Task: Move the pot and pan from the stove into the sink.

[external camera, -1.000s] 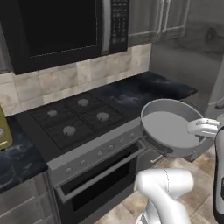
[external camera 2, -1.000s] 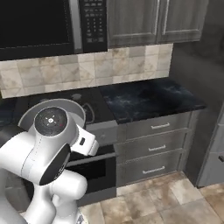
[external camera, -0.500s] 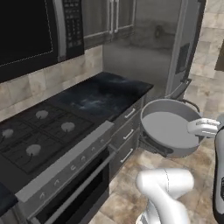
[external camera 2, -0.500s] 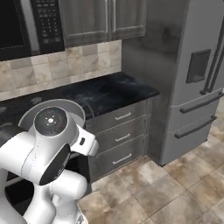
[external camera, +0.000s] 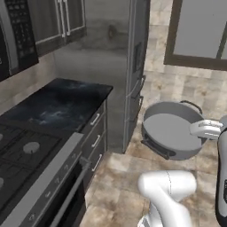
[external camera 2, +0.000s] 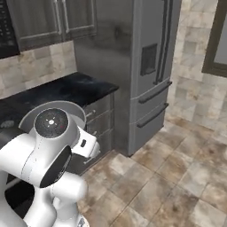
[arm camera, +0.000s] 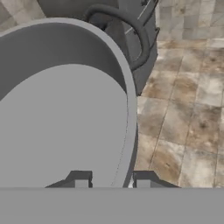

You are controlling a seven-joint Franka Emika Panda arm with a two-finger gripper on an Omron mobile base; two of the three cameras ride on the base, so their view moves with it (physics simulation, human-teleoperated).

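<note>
A tall steel fridge stands at the upper middle of the right base view, with long handles and a dark dispenser panel on its door. To its left runs a dark speckled counter over grey drawers with bar pulls. Grey wall cupboards hang at the upper left, above a beige tiled wall. The floor is mottled brown and beige tile. A dark-framed window or doorway fills the upper right of the left base view.
</note>
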